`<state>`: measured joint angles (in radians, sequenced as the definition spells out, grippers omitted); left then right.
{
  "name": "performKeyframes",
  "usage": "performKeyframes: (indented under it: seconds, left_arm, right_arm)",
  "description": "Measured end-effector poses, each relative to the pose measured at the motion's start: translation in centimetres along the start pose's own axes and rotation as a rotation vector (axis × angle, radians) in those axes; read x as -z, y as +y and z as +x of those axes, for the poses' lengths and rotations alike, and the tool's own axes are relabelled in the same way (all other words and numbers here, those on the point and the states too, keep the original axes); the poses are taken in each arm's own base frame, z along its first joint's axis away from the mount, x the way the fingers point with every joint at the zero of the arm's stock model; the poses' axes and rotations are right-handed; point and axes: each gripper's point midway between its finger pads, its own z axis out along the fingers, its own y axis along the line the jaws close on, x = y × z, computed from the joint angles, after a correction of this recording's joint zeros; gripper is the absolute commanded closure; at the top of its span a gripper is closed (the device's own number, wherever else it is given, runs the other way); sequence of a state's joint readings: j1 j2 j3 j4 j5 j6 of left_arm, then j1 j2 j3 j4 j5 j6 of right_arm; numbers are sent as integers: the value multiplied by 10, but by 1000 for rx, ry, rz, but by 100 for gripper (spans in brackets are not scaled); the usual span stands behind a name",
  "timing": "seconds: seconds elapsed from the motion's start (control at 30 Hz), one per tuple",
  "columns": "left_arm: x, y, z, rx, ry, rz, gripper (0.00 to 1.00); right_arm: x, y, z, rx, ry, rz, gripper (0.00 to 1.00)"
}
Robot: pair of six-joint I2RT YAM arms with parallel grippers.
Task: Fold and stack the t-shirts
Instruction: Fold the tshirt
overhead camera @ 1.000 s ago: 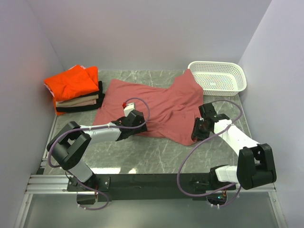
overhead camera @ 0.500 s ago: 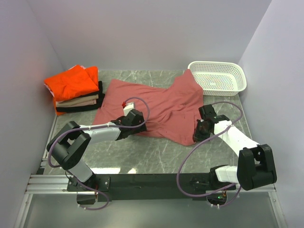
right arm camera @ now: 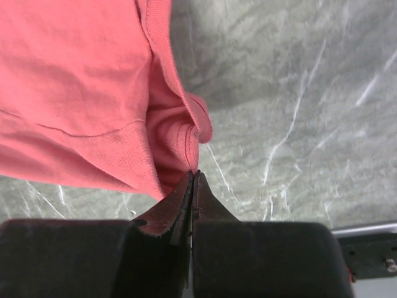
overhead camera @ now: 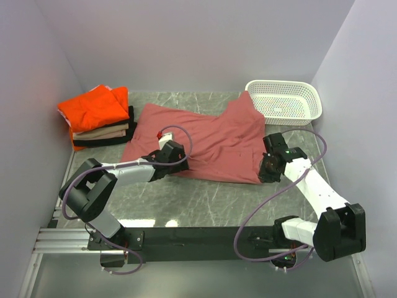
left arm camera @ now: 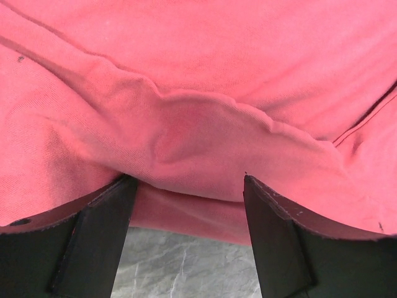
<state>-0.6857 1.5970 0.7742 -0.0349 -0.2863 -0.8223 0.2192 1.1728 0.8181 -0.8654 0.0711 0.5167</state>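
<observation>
Salmon t-shirt [overhead camera: 211, 139] spread overhead, right gripper [right arm camera: 193, 175] pinching its hem in wrist view, left gripper [left arm camera: 186, 181] open astride a fold

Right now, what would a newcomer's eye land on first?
The big salmon shirt sprawled across the table's middle, both arms on its near edge: the right gripper shut on its right corner, the left gripper open over a raised fold. Then the bright orange shirt topping the folded stack at far left.

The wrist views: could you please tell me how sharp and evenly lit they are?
Left wrist: salmon-red cloth t-shirt sharp, weave visible, black fingers nearly featureless dark. Right wrist: shirt hem and grey marbled tabletop crisp, right gripper dark.
</observation>
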Motion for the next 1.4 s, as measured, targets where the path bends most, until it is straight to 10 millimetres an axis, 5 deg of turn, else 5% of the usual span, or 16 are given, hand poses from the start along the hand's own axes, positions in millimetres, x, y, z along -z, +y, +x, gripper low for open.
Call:
performKeyframes:
  seconds: [0.07, 0.3, 0.6, 0.8, 0.97, 1.17, 1.27, 1.4]
  left_arm:
    - [0, 0, 0, -5, 1, 7, 23]
    - [3, -1, 2, -29, 7, 29, 22]
    - [18, -15, 27, -118, 58, 56, 18]
    - [41, -18, 31, -142, 91, 54, 16]
    - [62, -32, -9, -94, -13, 94, 14]
    - [34, 18, -45, 22, -79, -40, 14]
    - [14, 53, -39, 49, -61, -132, 14]
    - [0, 61, -30, 40, -48, -163, 14]
  right_arm:
    - [1, -2, 3, -3, 13, 9, 100]
    - [10, -17, 12, -7, 29, 73, 66]
    - [35, -15, -9, -2, -52, 80, 59]
    - [28, 38, -11, 98, -34, -59, 59]
    - [3, 87, -16, 155, 6, -158, 59]
    - [-30, 118, -24, 168, 26, -205, 59]
    - [-47, 122, -24, 169, 40, -197, 59]
    - [-64, 124, -22, 170, 49, -191, 60]
